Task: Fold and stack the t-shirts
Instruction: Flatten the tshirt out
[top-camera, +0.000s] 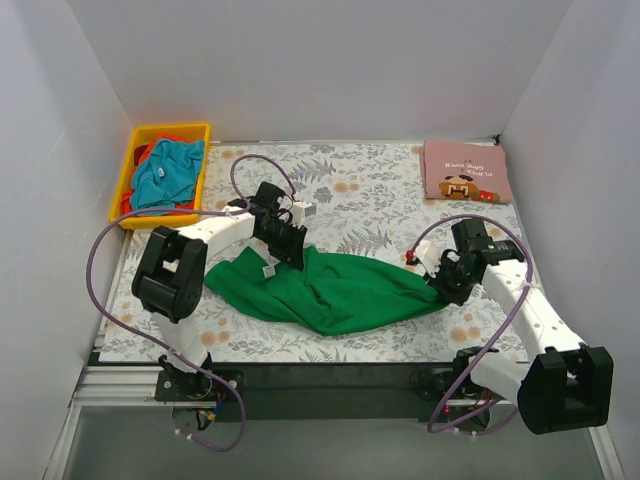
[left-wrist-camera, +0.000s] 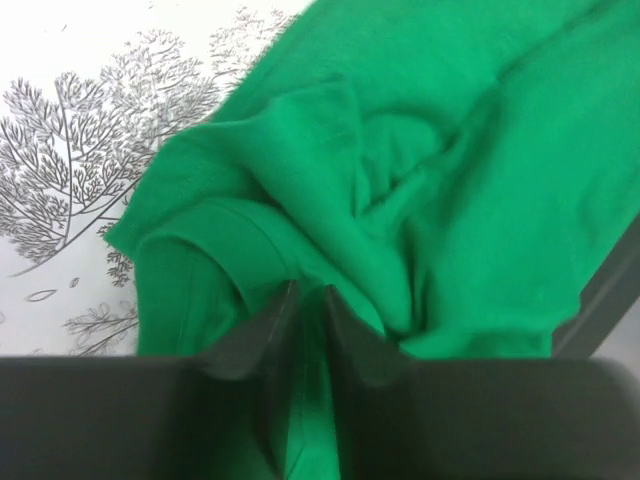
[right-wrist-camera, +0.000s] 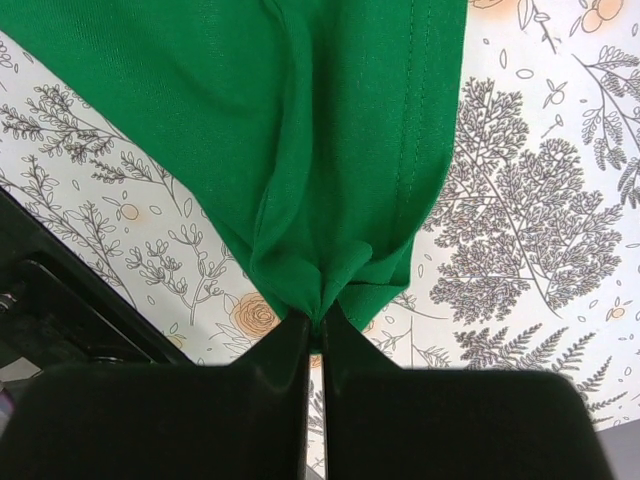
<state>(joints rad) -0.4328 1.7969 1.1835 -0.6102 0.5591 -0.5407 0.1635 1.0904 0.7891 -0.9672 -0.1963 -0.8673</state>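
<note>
The bright green t-shirt (top-camera: 335, 288) lies crumpled across the middle of the floral table cover. My left gripper (top-camera: 290, 248) is shut on its upper left part; in the left wrist view (left-wrist-camera: 310, 292) the green cloth (left-wrist-camera: 420, 170) bunches between the jaws. My right gripper (top-camera: 441, 280) is shut on the shirt's right end; in the right wrist view (right-wrist-camera: 318, 322) a hemmed corner of the green cloth (right-wrist-camera: 300, 130) is pinched at the tips. A folded dusty pink t-shirt (top-camera: 464, 171) with a cartoon face lies at the back right. A teal t-shirt (top-camera: 168, 172) and a red one (top-camera: 127, 203) lie in the bin.
A yellow plastic bin (top-camera: 128, 160) stands at the back left corner. White walls enclose the table on three sides. The floral table cover (top-camera: 360, 190) lies flat under everything. Purple cables loop over both arms.
</note>
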